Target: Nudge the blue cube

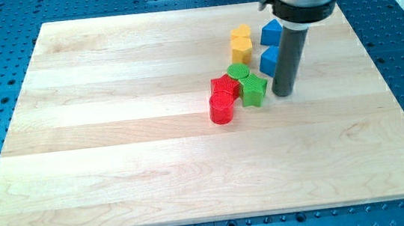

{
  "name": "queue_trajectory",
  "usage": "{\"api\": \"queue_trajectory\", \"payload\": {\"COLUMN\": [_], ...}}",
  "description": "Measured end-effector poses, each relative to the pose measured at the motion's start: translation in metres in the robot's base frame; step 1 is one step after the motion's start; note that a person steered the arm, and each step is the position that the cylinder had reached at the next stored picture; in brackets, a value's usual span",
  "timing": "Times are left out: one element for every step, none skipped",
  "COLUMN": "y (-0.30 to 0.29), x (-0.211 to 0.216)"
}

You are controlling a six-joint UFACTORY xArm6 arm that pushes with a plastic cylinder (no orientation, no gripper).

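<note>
The blue cube (268, 61) sits on the wooden board (117, 159) right of centre, near the view's top. My tip (283, 93) stands just below and right of it, and the rod covers the cube's right side. A second blue block (269, 33), wedge-like, lies above the cube, partly behind the arm.
Two yellow blocks (240, 43) lie left of the blue ones. Below them are a green cylinder (238, 71), a green star block (254, 89), a red star block (222, 87) and a red cylinder (220, 109), clustered left of my tip.
</note>
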State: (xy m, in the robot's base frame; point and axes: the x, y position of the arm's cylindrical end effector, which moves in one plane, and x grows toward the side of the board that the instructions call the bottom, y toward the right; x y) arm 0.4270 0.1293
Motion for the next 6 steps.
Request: {"api": "queue_trajectory", "payload": {"y": [-0.015, -0.015, -0.008, -0.008, -0.006, 0.015], "x": [-0.011, -0.047, -0.065, -0.065, -0.044, -0.006]}}
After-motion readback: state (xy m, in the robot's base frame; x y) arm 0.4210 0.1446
